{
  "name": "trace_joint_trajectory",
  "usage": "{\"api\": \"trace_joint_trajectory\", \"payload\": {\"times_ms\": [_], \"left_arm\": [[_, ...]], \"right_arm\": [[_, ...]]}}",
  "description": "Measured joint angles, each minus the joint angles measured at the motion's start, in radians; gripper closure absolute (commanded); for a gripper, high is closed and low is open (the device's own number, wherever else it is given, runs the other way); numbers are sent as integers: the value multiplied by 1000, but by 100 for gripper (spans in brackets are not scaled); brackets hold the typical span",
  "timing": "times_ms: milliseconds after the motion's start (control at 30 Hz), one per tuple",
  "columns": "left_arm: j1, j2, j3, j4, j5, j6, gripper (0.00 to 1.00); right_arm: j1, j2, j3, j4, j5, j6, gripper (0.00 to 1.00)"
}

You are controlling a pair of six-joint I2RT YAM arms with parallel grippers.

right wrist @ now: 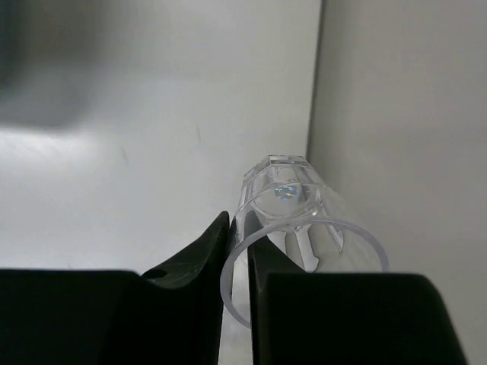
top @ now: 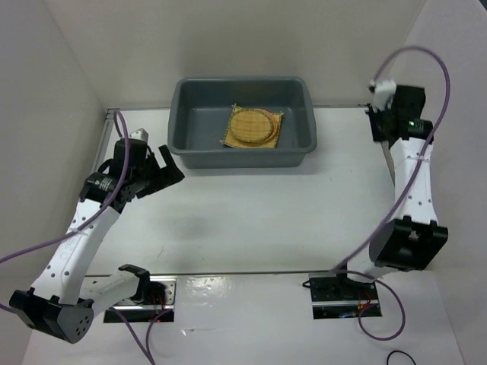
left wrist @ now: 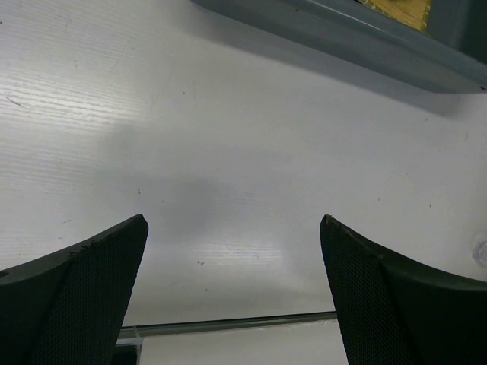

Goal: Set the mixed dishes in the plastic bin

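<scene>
The dark grey plastic bin (top: 298, 148) stands at the far middle of the table. In it lies the square yellow slatted mat (top: 232, 135) with a round woven disc (top: 253, 125) on top. My right gripper (right wrist: 237, 228) is shut on the wall of a small clear glass (right wrist: 304, 205), one finger inside and one outside, close to the right wall. In the top view the right gripper (top: 378, 123) is right of the bin and hides the glass. My left gripper (left wrist: 232, 220) is open and empty over the bare table; in the top view it (top: 163, 175) is near the bin's front left corner.
White walls close the table on the left, back and right. The bin's near wall (left wrist: 365, 34) and a corner of the mat (left wrist: 399, 9) show at the top of the left wrist view. A metal strip (top: 243, 272) crosses the table near the arm bases.
</scene>
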Motion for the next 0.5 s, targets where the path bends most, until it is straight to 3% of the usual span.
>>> {"api": "trace_joint_trajectory", "payload": {"times_ms": [133, 233, 367, 500], "left_arm": [[26, -34, -35, 0, 0, 5, 0], [41, -37, -40, -2, -6, 23, 0], [65, -47, -40, -11, -26, 56, 0], [95, -102, -46, -39, -45, 86, 0]], "right_arm": [[327, -56, 333, 27, -58, 19, 100], [572, 1, 530, 21, -119, 28, 100], [690, 179, 738, 40, -130, 52, 100], [732, 421, 808, 57, -50, 74, 100]]}}
